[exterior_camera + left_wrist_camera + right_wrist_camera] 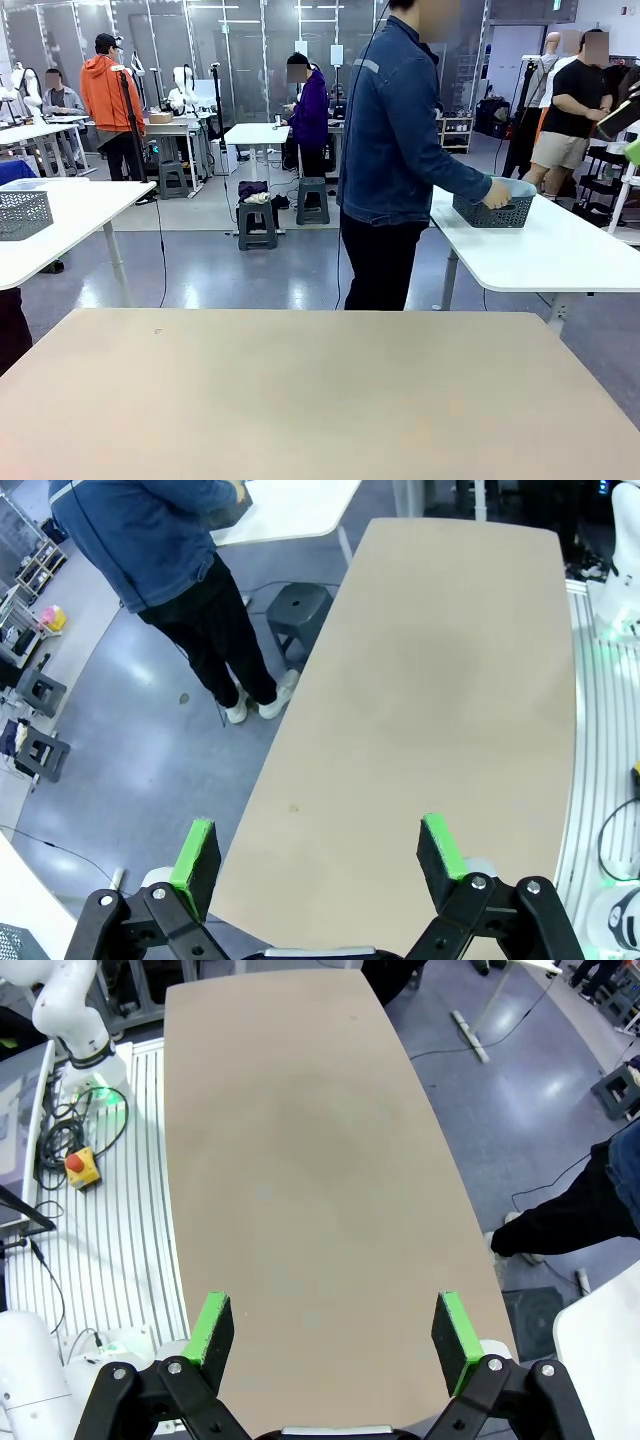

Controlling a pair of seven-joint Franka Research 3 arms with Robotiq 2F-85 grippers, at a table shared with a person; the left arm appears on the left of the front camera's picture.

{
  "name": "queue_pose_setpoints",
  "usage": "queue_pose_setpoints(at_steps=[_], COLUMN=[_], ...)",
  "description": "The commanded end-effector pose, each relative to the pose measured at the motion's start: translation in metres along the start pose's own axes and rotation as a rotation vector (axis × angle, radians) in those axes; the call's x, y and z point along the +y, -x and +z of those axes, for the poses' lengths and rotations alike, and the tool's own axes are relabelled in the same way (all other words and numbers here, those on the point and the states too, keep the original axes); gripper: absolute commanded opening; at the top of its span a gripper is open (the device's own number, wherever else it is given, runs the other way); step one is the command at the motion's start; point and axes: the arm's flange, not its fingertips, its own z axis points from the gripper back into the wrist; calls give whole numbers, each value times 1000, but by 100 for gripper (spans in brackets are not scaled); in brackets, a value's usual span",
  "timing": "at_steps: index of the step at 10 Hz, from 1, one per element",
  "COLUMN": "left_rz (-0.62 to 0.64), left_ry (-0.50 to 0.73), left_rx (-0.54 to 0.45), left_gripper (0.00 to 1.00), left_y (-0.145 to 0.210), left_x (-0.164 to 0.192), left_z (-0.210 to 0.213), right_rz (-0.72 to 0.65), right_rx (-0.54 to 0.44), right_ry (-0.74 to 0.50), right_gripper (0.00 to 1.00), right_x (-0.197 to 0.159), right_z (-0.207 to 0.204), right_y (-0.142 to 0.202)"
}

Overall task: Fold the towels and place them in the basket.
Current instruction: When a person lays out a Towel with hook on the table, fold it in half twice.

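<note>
A dark grey lattice basket stands on a white side table at the right, beyond my beige table. A person in a denim jacket stands at the far side, turned right, with one hand on the basket's rim. Something pale mint lies along the basket's top, too small to tell as a towel. The towels are otherwise out of view. My left gripper hangs open high above one end of the beige table. At the other end my right gripper is open too, over the bare tabletop.
A second grey lattice basket sits on a white table at the left. A grey stool stands on the floor by the person's feet. A red stop button and cables lie on the ribbed base beside my table.
</note>
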Motion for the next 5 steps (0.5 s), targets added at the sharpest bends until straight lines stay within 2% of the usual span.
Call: queue_pose_setpoints(at_steps=[1,5], left_rz=[-23,-5], left_ry=[24,21], left_rx=[-24,-7], left_gripper=[100,100], left_y=[1,-2], left_x=[-6,-3], left_z=[-3,-3], right_rz=[19,2], right_rx=[-27,-16], right_ry=[-14,-6], right_gripper=[100,100], right_x=[1,1], right_z=[0,2], right_y=[3,2])
